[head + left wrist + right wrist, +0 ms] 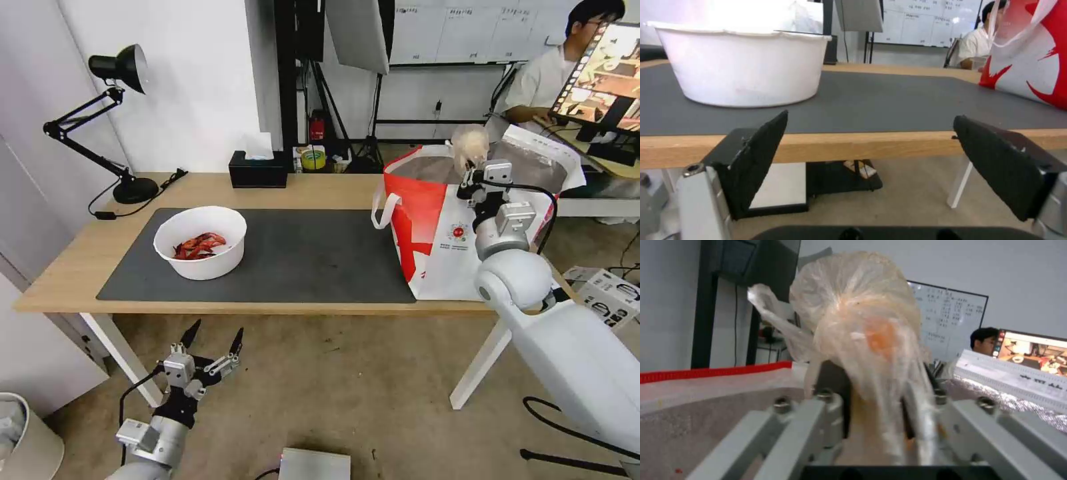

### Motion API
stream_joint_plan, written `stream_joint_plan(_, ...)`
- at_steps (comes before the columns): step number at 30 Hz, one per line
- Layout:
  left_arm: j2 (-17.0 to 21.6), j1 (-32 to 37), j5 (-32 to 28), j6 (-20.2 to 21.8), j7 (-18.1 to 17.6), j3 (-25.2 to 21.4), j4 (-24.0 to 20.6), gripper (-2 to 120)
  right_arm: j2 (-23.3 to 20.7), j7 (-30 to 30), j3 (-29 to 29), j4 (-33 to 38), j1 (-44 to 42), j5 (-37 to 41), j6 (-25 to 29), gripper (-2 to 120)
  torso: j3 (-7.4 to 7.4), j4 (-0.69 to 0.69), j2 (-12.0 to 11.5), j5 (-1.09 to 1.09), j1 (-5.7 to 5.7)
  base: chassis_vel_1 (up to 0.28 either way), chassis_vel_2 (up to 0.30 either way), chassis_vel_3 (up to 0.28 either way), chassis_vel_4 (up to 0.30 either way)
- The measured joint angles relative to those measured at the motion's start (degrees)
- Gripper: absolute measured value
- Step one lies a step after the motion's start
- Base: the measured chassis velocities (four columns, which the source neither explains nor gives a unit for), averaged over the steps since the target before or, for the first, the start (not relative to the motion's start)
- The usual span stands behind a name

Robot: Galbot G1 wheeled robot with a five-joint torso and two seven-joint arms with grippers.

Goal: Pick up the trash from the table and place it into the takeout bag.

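My right gripper (pixel 471 168) is shut on a small clear bag with a beige lump (pixel 469 144), held over the open top of the white-and-red takeout bag (pixel 445 230) at the table's right end. The right wrist view shows that small bag (pixel 862 330) pinched between the fingers, with the foil lining (pixel 1009 400) behind it. A white bowl of red crayfish shells (pixel 200 241) sits on the dark grey mat (pixel 307 260) at the left. My left gripper (pixel 215 339) is open in front of the table's front edge, facing the bowl (pixel 744 66).
A black tissue box (pixel 258 170) stands at the table's back edge, a roll of tape behind the table, a black desk lamp (pixel 117 120) at the back left. White table legs (pixel 120 353) flank the floor under the light-wood table (pixel 267 308). A white bin (pixel 20 440) is at bottom left.
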Motion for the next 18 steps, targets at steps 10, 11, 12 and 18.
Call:
stream_joint_plan(10,0.11,-0.21,0.0,0.14,-0.04,0.26,0.01,100,-0.16,0.57,0.28,0.3,-0.31,0.04,-0.5,65,0.0,0.0,0.0,0.0,0.0,0.0,0.0,0.0,0.0)
stream_joint_plan(11,0.11,-0.21,0.0,0.14,-0.04,0.26,0.01,100,-0.16,0.57,0.28,0.3,-0.31,0.04,-0.5,65,0.0,0.0,0.0,0.0,0.0,0.0,0.0,0.0,0.0)
stream_joint_plan(12,0.12,-0.2,-0.01,0.15,-0.05,0.26,-0.01,100,-0.24,0.58,0.31,0.3,-0.28,0.07,-0.52,72,0.0,0.0,0.0,0.0,0.0,0.0,0.0,0.0,0.0)
stream_joint_plan(18,0.1,-0.03,-0.01,0.18,-0.06,0.19,-0.11,100,-0.35,0.51,0.33,0.48,-0.08,0.34,-0.52,93,0.0,0.0,0.0,0.0,0.0,0.0,0.0,0.0,0.0)
